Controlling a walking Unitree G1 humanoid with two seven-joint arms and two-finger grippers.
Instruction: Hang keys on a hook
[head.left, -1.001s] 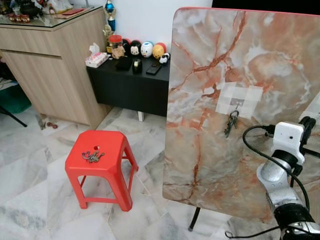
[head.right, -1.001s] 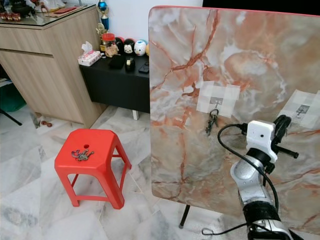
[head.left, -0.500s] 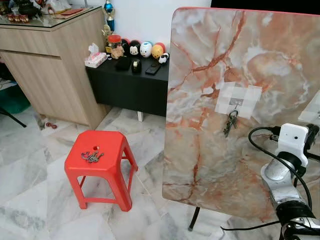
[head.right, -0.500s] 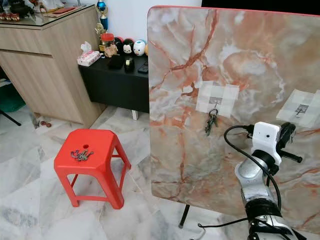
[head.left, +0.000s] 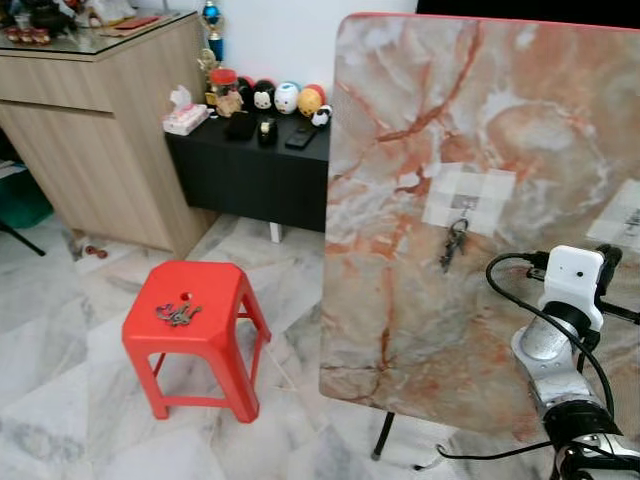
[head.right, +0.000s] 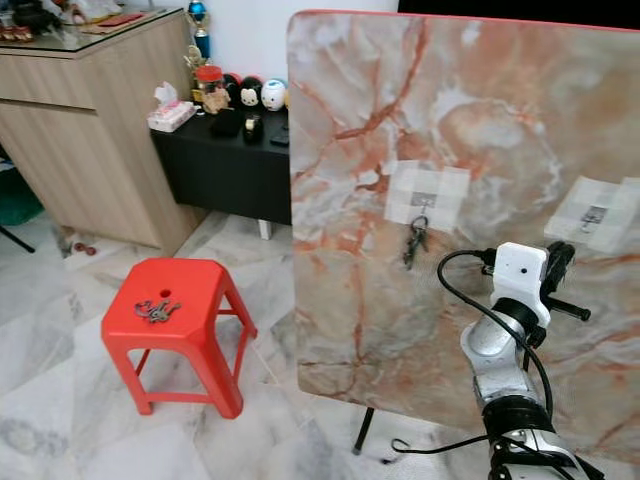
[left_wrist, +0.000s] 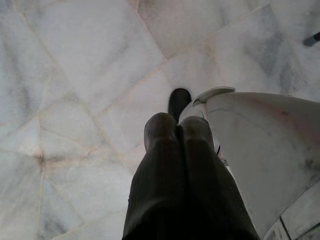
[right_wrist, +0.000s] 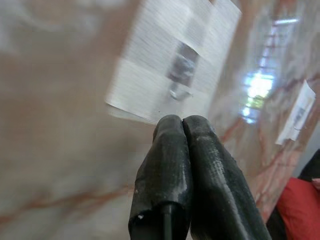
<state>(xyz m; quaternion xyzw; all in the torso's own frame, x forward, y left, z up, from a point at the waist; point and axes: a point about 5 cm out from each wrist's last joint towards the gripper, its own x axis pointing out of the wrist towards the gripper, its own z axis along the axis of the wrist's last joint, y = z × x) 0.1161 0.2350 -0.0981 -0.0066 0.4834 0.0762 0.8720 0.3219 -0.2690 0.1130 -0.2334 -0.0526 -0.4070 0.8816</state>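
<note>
**One bunch hung, one waiting on the stool**

A dark metal key bunch already hangs from the small hook taped on a white patch to the upright marble-patterned pink board. A second taped hook to the right is bare. Another bunch of keys lies on the glossy red plastic stool, left of the board, so that one is probably left to do. The right pincer has its ribbed black fingers pressed together, empty, near the bare hook. The left pincer hangs over the veined marble floor, likewise closed.
</note>
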